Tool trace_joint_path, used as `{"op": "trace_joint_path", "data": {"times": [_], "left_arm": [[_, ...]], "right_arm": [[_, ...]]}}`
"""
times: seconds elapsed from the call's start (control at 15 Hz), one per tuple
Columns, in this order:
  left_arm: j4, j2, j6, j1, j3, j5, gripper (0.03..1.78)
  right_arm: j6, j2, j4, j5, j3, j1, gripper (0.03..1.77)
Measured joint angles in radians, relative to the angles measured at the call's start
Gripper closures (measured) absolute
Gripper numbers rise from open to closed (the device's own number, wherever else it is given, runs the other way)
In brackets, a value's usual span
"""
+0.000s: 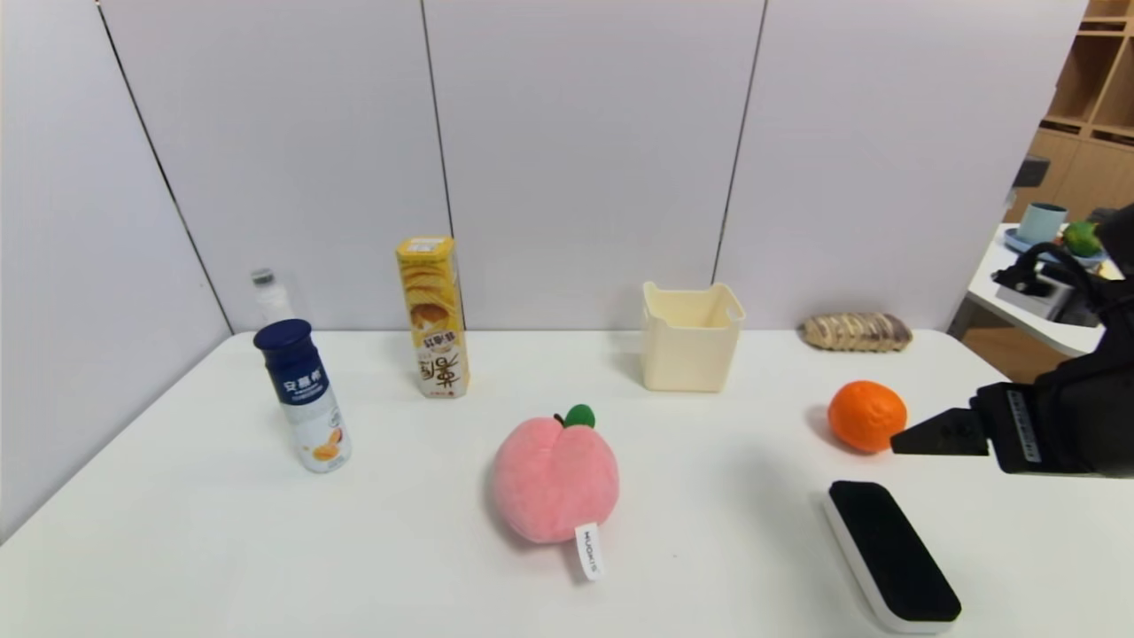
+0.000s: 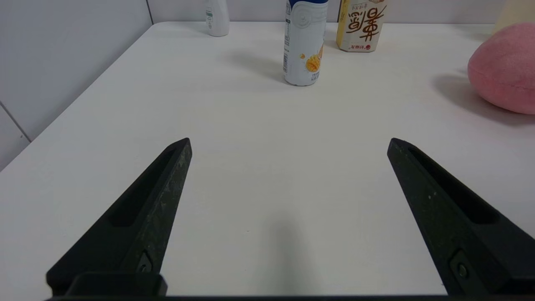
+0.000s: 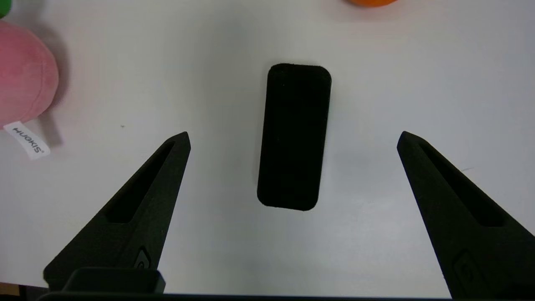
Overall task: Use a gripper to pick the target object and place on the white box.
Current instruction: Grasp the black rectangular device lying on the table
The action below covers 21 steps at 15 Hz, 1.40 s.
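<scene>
Table (image 1: pixel 221 532) uncrowded. Box (image 1: pixel 691 341) at the back, well apart from eraser (image 3: pixel 294 136) lying flat at the near right. Right gripper (image 3: pixel 292 138) above it, spread wide; left gripper (image 2: pixel 288 144) spread, idle. Risk: skewed descent, pinching felt only, slipping.

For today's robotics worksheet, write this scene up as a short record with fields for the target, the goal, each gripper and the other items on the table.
target: eraser, black felt up, flat on the table, near right
goal: white box, open top, upright at the back, nothing seen inside
right gripper: open, above the eraser, fingers either side of it, not touching
left gripper: open, over bare table, holding nothing
near target: orange, just behind the eraser
other items: plush peach, yogurt bottle, yellow carton, bread
</scene>
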Motion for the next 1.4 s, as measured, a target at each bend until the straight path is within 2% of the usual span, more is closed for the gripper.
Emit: {"op": "trace_joint_path", "data": {"times": [0.2, 0.6, 0.87, 1.4], "left_arm": [[0.000, 0.000, 0.000, 0.000, 0.000, 0.000, 0.12], [0.000, 0.000, 0.000, 0.000, 0.000, 0.000, 0.12], [0.000, 0.000, 0.000, 0.000, 0.000, 0.001, 0.12], [0.000, 0.000, 0.000, 0.000, 0.000, 0.000, 0.12]], "right_arm": [[0.090, 0.105, 0.061, -0.036, -0.009, 0.009, 0.09], [0.213, 0.225, 0.069, -0.104, 0.008, 0.037, 0.09], [0.245, 0.277, 0.069, -0.135, 0.009, 0.067, 0.09], [0.249, 0.333, 0.071, -0.126, 0.034, 0.082, 0.09]]}}
